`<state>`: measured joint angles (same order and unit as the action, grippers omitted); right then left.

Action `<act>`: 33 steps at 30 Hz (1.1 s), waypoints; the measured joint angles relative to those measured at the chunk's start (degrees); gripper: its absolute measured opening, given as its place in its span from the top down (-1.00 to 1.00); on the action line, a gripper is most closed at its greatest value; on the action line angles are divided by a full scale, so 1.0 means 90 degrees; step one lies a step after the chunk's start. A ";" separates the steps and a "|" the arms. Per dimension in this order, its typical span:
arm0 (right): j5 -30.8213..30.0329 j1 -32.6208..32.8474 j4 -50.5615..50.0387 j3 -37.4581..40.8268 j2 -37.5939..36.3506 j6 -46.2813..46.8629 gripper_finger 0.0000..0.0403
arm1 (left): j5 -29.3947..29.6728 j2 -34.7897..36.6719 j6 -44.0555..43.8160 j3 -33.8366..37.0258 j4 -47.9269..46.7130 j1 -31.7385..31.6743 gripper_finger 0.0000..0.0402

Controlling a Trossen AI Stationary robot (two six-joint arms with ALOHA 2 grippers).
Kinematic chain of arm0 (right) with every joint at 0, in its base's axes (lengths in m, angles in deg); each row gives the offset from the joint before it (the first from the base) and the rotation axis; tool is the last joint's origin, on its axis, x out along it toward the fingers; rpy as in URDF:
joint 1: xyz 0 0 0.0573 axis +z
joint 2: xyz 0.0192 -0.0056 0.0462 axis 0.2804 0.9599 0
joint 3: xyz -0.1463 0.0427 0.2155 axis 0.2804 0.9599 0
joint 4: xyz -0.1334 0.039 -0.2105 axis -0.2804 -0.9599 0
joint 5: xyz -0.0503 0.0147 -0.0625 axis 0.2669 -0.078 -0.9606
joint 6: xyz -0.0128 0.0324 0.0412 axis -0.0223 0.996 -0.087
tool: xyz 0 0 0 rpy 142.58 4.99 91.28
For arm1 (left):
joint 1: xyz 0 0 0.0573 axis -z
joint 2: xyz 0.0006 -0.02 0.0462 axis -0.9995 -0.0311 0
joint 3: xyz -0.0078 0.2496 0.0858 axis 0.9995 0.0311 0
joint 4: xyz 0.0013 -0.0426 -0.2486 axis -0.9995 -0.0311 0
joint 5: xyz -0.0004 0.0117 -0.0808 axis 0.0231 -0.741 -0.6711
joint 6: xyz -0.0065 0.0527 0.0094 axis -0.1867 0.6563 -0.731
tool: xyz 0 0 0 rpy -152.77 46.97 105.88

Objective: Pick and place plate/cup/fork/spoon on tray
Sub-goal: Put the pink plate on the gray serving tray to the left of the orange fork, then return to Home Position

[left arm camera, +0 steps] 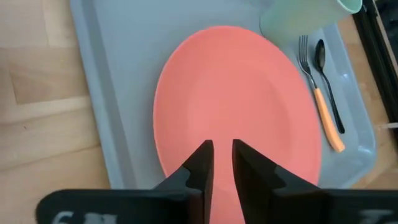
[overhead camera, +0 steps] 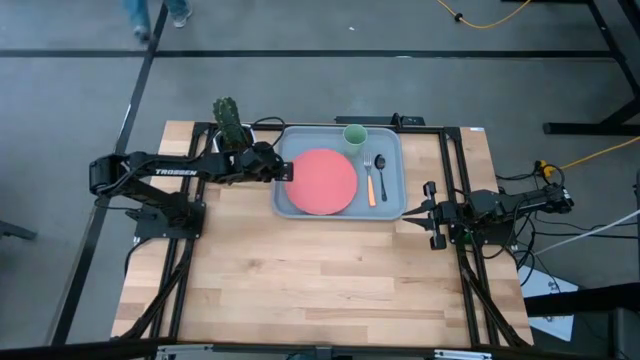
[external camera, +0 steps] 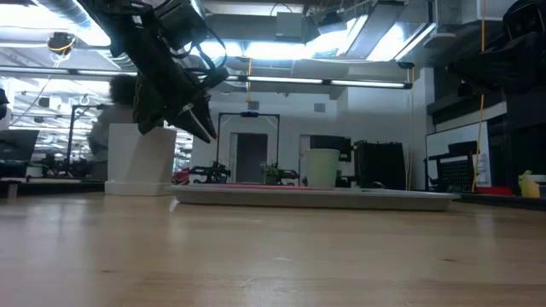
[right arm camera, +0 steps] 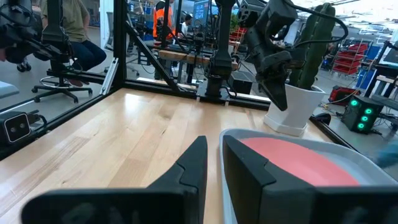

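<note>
The coral plate (overhead camera: pixel 323 181) lies flat in the grey-blue tray (overhead camera: pixel 392 148). The light-green cup (overhead camera: pixel 355 134) stands at the tray's far side. The orange-handled fork (overhead camera: pixel 369 180) and the dark spoon (overhead camera: pixel 382 176) lie side by side to the right of the plate. My left gripper (overhead camera: pixel 290 172) hangs raised over the tray's left rim, above the plate's left edge (left arm camera: pixel 168 137). Its fingers are shut and empty, with only a slit between them (left arm camera: pixel 222 146). My right gripper (overhead camera: pixel 405 215) is shut and empty, raised by the tray's near right corner, pointing left (right arm camera: pixel 214 142).
A white pot with a green cactus (overhead camera: pixel 228 125) stands at the far edge, just left of the tray and behind my left arm. It also shows in the low view (external camera: pixel 141 158). Bare wooden table top (overhead camera: pixel 320 270) stretches in front of the tray.
</note>
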<state>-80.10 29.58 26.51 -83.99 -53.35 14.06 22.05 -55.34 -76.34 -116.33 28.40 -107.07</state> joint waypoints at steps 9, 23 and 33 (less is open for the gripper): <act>-0.0001 0.0000 0.0000 0.0000 0.0000 0.0000 0.72 | -0.0137 0.0005 0.0007 0.0000 -0.0002 0.0000 0.65; -0.0001 0.0000 0.0002 0.0000 0.0001 0.0000 0.72 | -0.5600 0.0684 0.1149 0.0005 -0.0032 -0.0255 0.67; -0.0002 0.0000 0.0000 0.0000 0.0001 0.0001 0.72 | -0.6224 0.0757 0.3973 0.0005 -0.0948 0.0351 0.67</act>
<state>-80.12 29.58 26.52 -83.99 -53.34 14.07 -33.96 -48.52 -40.58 -116.28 19.86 -103.91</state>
